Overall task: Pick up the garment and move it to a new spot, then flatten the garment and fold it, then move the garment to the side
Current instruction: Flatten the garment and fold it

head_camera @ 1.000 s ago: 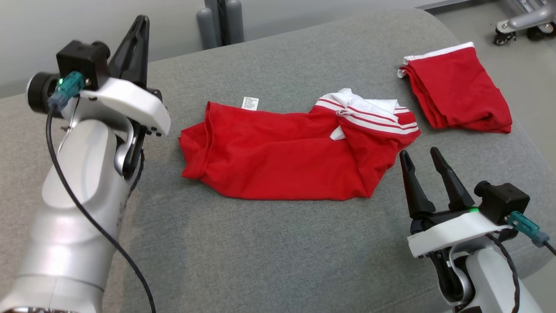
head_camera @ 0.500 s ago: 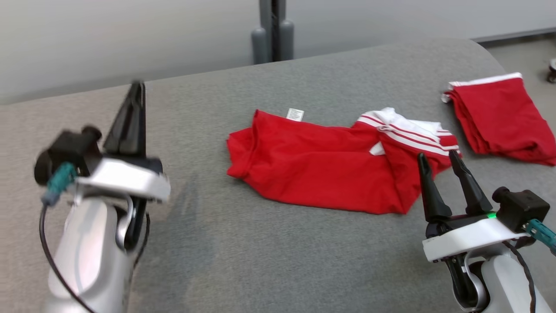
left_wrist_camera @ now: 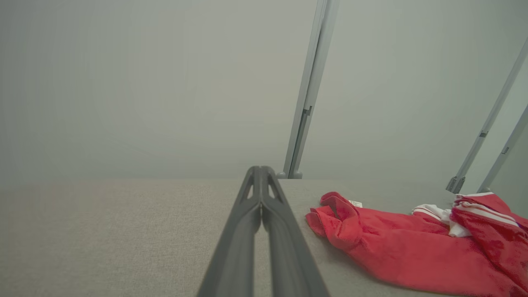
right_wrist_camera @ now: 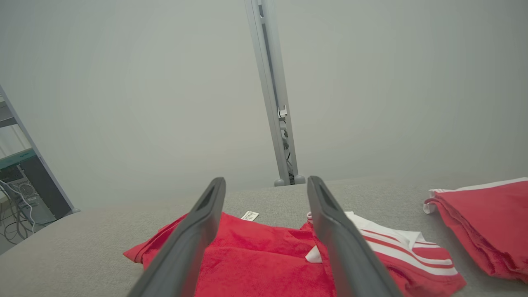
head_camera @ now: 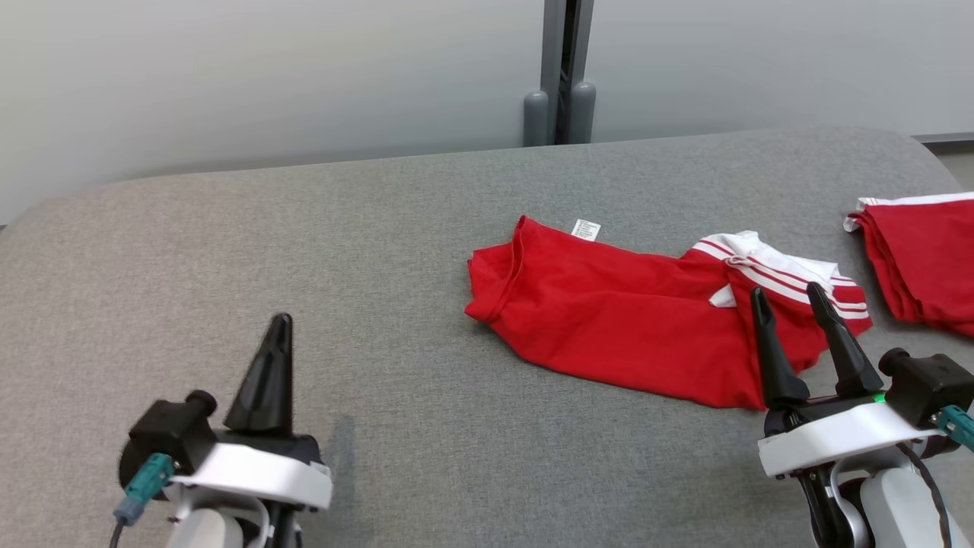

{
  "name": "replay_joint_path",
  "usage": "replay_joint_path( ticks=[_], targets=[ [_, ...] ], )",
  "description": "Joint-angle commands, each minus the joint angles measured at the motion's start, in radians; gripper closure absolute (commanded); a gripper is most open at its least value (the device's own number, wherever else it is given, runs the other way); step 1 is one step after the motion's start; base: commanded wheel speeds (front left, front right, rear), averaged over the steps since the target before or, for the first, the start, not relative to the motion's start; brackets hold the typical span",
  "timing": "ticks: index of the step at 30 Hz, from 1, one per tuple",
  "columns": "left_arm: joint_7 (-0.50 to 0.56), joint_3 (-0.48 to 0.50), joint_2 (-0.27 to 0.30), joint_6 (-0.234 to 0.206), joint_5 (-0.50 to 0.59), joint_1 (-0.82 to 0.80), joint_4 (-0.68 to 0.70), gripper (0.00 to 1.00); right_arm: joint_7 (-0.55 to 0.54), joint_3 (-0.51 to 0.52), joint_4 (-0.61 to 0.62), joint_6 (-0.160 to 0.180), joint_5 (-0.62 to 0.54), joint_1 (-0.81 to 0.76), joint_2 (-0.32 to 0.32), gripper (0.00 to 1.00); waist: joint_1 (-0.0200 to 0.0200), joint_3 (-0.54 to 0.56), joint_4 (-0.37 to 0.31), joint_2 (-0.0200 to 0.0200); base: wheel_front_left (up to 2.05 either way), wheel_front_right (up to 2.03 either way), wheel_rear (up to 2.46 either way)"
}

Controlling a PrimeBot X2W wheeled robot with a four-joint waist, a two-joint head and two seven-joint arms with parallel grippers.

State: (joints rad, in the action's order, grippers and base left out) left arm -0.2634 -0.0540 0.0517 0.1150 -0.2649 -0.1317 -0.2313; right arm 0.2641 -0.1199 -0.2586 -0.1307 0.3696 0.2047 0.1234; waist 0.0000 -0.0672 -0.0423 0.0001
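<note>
A red garment with white stripes and a small white label lies crumpled on the grey padded table, right of centre; it also appears in the left wrist view and the right wrist view. My right gripper is open, its fingers just in front of the garment's striped end, holding nothing. At the lower left, well apart from the garment, my left gripper is shut and empty, its fingers pressed together.
A second red garment, folded, lies at the table's right edge. A grey post stands against the pale wall behind the table. The left half of the table is bare grey fabric.
The camera has swung left and up, so everything has shifted right and down in view. My left arm has dropped lower in the picture. Neither gripper has changed state; the garment has not moved.
</note>
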Motion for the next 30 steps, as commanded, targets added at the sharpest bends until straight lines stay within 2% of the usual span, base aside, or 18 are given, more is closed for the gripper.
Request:
replay_joint_path(
  ticks=[1,2,4,5,12,18,21,30],
  targets=[
    [0.0,-0.01,0.0,-0.007,-0.025,0.007,0.006,1.0,0.0,0.001,-0.001,0.0,-0.002,-0.011,0.003,0.0,0.0,0.005,0.007,-0.0001,0.0,0.0,0.0],
    [0.0,-0.022,0.0,-0.015,-0.033,0.015,0.009,0.93,0.0,0.0,-0.001,0.0,-0.003,-0.011,0.002,0.0,0.0,0.006,0.009,-0.0001,0.0,0.0,0.0],
    [0.0,-0.043,0.002,-0.035,-0.027,0.026,0.001,0.38,0.0,-0.004,-0.004,0.0,-0.005,-0.011,0.002,0.0,0.0,0.008,0.014,-0.0001,0.0,0.0,0.0],
    [0.0,-0.05,0.002,-0.044,-0.028,0.029,-0.003,0.0,0.0,-0.005,-0.006,0.0,-0.006,-0.011,0.003,0.0,0.0,0.009,0.016,-0.0001,0.0,0.0,0.0],
    [0.0,-0.071,0.001,-0.072,-0.021,0.017,-0.012,0.0,0.0,-0.006,-0.013,0.0,-0.006,-0.011,0.004,0.0,0.0,0.008,0.021,-0.0001,0.0,0.0,0.0],
    [0.0,-0.076,0.001,-0.073,-0.018,0.02,-0.023,0.0,0.0,-0.014,-0.018,0.0,-0.005,-0.007,0.001,0.0,0.0,0.001,0.014,-0.0001,0.0,0.0,0.0],
    [0.0,-0.097,0.001,-0.072,-0.014,0.014,-0.088,0.0,0.0,-0.019,-0.018,0.0,-0.003,0.005,-0.002,0.0,0.0,-0.015,0.0,-0.0001,0.0,0.0,0.0],
    [0.0,-0.175,0.001,-0.043,0.005,-0.169,-0.258,0.0,0.0,-0.043,-0.009,0.0,-0.004,0.056,-0.019,0.0,0.0,-0.14,-0.073,-0.0001,0.0,0.0,0.0]
  ],
)
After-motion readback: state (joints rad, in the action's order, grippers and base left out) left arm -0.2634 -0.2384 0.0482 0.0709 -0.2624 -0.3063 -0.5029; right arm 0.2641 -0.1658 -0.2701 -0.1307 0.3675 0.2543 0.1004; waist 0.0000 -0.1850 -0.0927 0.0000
